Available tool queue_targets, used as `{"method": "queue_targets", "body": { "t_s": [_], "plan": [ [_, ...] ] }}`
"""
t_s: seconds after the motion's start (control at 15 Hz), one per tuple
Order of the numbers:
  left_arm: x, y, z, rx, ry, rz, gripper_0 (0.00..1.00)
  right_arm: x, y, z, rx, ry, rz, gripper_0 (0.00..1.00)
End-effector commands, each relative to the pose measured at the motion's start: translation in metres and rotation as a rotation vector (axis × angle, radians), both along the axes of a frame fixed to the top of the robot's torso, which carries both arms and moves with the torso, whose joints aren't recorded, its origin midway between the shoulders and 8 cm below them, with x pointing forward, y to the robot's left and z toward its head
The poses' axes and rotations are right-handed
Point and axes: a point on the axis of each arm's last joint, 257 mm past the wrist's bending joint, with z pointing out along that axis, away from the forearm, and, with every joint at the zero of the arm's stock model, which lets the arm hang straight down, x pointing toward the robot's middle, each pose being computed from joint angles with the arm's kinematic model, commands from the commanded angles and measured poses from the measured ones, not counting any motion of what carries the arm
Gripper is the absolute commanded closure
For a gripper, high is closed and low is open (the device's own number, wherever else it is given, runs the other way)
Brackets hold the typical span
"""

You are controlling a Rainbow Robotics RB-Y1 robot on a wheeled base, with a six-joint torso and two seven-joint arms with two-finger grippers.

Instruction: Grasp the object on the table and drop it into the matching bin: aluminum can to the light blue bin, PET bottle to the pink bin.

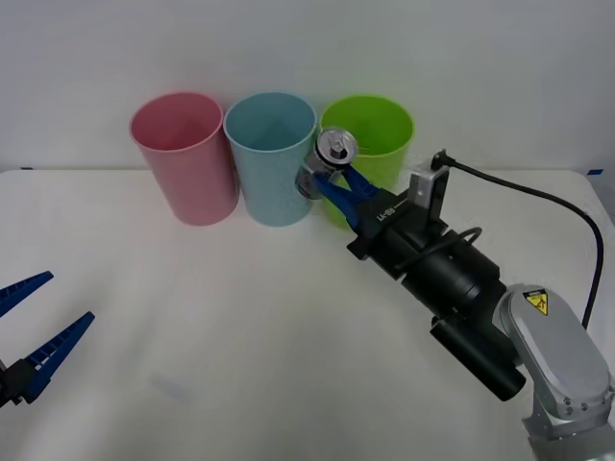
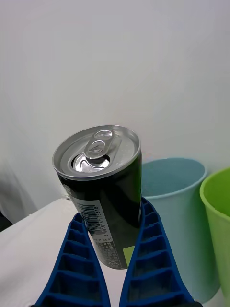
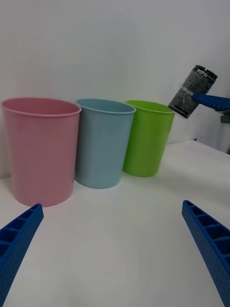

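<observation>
Barcode and "kcal" print showed on the aluminum can, clamped in the right gripper beside the light blue bin; left gripper sat spread wide

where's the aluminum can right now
In the front view the aluminum can is held off the table by the right gripper, tilted, between the light blue bin and the lime green bin.

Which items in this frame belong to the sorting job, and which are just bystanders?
Belongs to the job:
- aluminum can, held off the table in the right gripper
- light blue bin, its target
- pink bin, for bottles

Just there:
- lime green bin
- left gripper, open, idle at the table's near left
</observation>
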Motion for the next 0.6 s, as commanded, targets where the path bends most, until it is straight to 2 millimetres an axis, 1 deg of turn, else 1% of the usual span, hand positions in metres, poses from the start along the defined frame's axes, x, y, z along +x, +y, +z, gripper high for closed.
{"method": "queue_targets", "body": {
  "t_s": [0.07,0.13,0.33,0.4,0.6],
  "plan": [
    [0.0,0.0,0.0,0.0,0.0,0.0,0.0,0.012,0.006,0.021,0.019,0.0,0.005,1.0],
    [0.0,0.0,0.0,0.0,0.0,0.0,0.0,0.02,0.008,0.03,0.025,-0.005,-0.011,1.0],
    [0.0,0.0,0.0,0.0,0.0,0.0,0.0,0.046,0.022,0.041,0.034,0.005,-0.005,1.0],
    [0.0,0.0,0.0,0.0,0.0,0.0,0.0,0.06,0.029,0.046,0.039,0.005,-0.014,1.0],
    [0.0,0.0,0.0,0.0,0.0,0.0,0.0,0.094,0.044,0.053,0.047,0.016,-0.072,1.0]
  ]
}}
